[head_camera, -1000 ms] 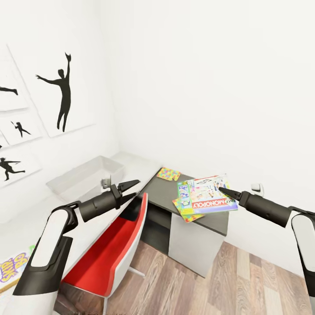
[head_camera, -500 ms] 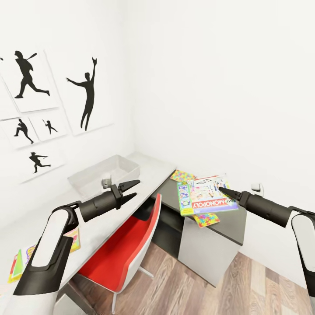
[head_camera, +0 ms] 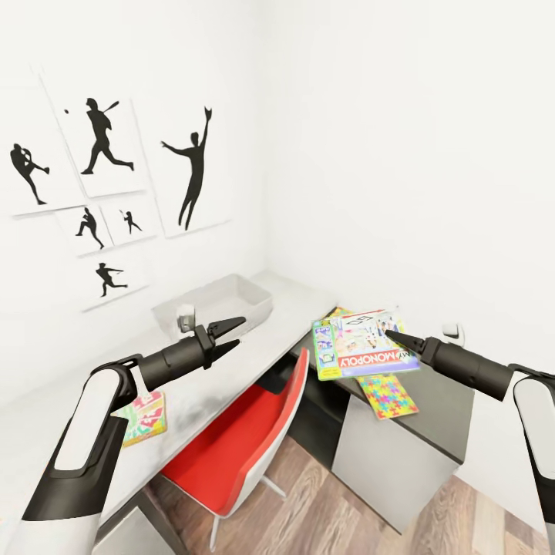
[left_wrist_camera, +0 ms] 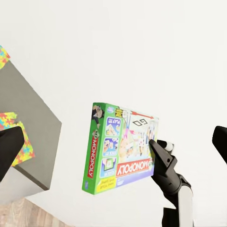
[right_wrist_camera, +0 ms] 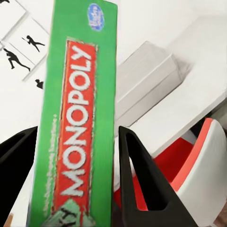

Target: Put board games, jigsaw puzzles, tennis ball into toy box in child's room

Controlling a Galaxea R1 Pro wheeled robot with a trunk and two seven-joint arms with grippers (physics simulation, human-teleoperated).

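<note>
Monopoly board-game box (head_camera: 364,344), green-edged, pinched by right gripper (head_camera: 395,338) fingers at one edge; may slip. Left gripper (head_camera: 229,334) open, empty.

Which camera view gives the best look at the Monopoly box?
The left wrist view: the Monopoly box shows whole, face and green side, held by the right gripper. The head view shows its face smaller; the right wrist view shows just its green edge between the fingers.

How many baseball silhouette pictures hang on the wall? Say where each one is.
6. Tallest, arm raised, nearest the corner; batter beside it; pitcher at the far left; two small ones below; one lowest. More may hang beyond the left edge.
</note>
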